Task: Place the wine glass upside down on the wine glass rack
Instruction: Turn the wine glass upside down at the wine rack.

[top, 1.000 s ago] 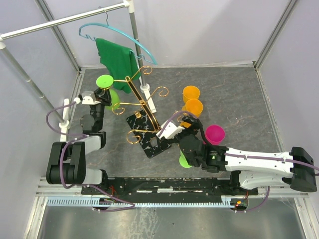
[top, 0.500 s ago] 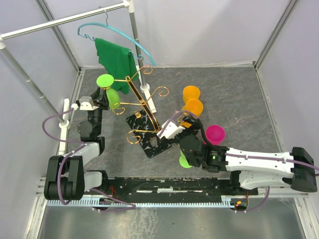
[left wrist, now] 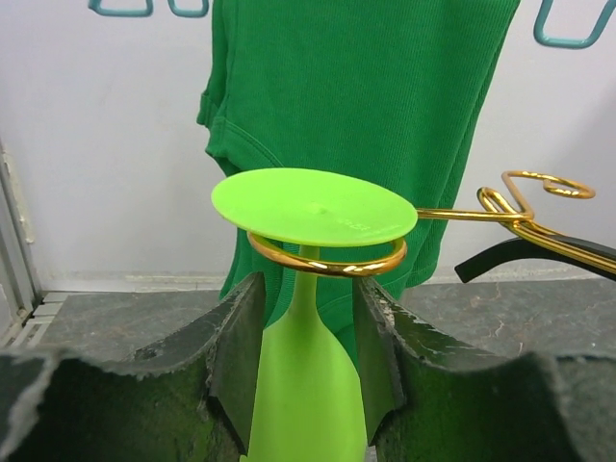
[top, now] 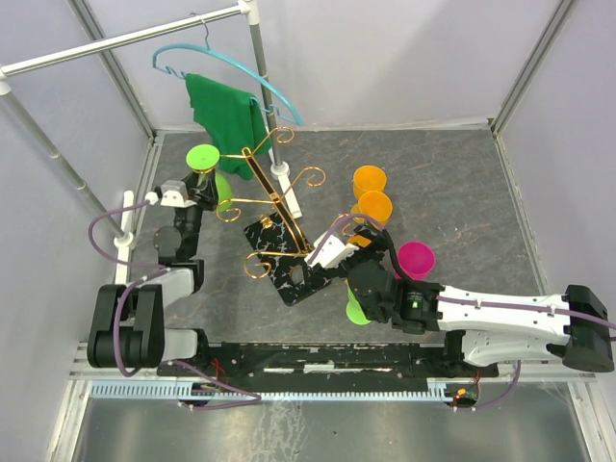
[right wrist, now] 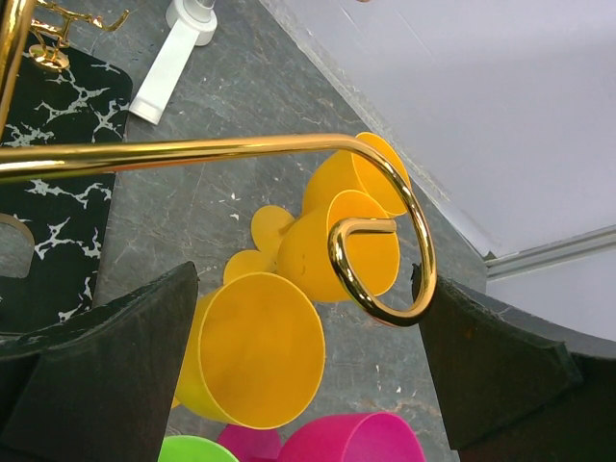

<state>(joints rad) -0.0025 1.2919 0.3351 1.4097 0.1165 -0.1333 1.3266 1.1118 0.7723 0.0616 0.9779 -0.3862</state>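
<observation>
The grey surface carries the wine glass rack. Behind the rack, a green shirt hangs from the white clothes rail. At the rack's right, the right gripper is spread wide around a gold scroll arm without touching it. At the rack's left, the left gripper flanks the lime wine glass, which hangs upside down with its foot on a curl. Whether the fingers press it, I cannot tell. Orange glasses sit right of the rack.

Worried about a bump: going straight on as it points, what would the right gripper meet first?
Probably the gold scroll arm crossing between its open jaws; orange glasses lie beyond, depth unclear.
</observation>
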